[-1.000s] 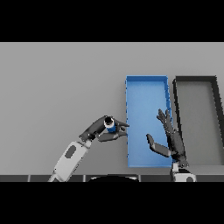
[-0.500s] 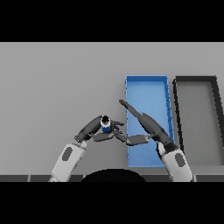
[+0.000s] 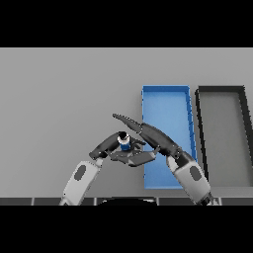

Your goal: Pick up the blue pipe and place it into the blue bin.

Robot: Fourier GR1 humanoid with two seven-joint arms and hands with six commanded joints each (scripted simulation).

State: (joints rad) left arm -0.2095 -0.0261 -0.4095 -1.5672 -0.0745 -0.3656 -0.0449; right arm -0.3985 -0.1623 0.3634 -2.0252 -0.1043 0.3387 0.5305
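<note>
The blue pipe [image 3: 124,144], a short blue cylinder with a dark top, is held just above the table, left of the blue bin [image 3: 165,89]. My left hand [image 3: 106,147] comes in from the lower left with its fingers curled round the pipe. My right hand [image 3: 154,136] reaches leftward across the bin's near left wall. Its fingers are straight and pass just behind the pipe, and its thumb lies below the pipe. I cannot tell whether the right hand touches the pipe.
A dark grey bin [image 3: 221,89] stands right beside the blue bin, on its right. Both bins are long and run away from me. Grey table [image 3: 64,99] stretches to the left and back.
My right hand has swung left from above the blue bin to the pipe, its fingers stretching out. The left hand and pipe have stayed nearly in place.
</note>
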